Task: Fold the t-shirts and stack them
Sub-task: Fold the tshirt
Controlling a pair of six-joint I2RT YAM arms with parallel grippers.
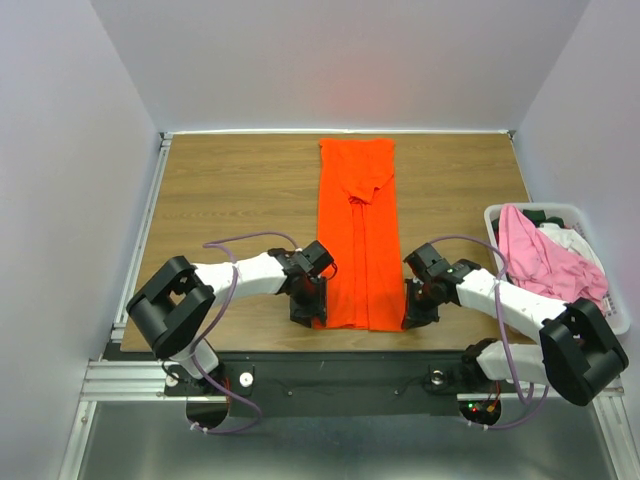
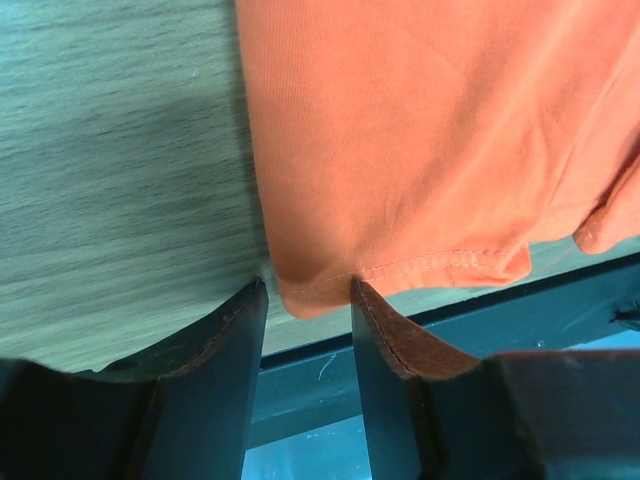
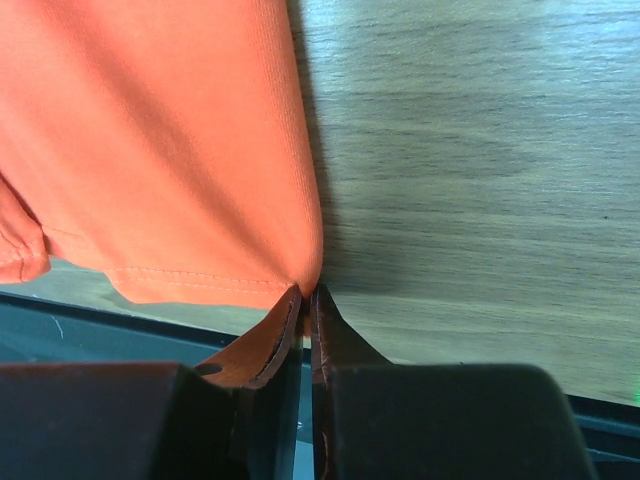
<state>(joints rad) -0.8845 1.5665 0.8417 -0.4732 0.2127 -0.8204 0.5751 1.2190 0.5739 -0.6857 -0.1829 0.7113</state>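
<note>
A bright orange t-shirt (image 1: 357, 235) lies folded into a long narrow strip down the middle of the wooden table (image 1: 230, 190), with its hem at the near edge. My left gripper (image 1: 309, 318) stands at the hem's left corner. In the left wrist view its fingers (image 2: 305, 288) straddle that corner (image 2: 310, 295) with a gap still showing, so it is open. My right gripper (image 1: 416, 317) is at the hem's right corner. In the right wrist view the jaws (image 3: 308, 292) are pinched together on the orange cloth (image 3: 170, 150).
A white plastic bin (image 1: 560, 208) at the right edge of the table holds a crumpled pink t-shirt (image 1: 530, 255) and a white one (image 1: 568, 238). The dark frame rail (image 2: 480, 320) runs just below the table's near edge, under both grippers. White walls enclose three sides.
</note>
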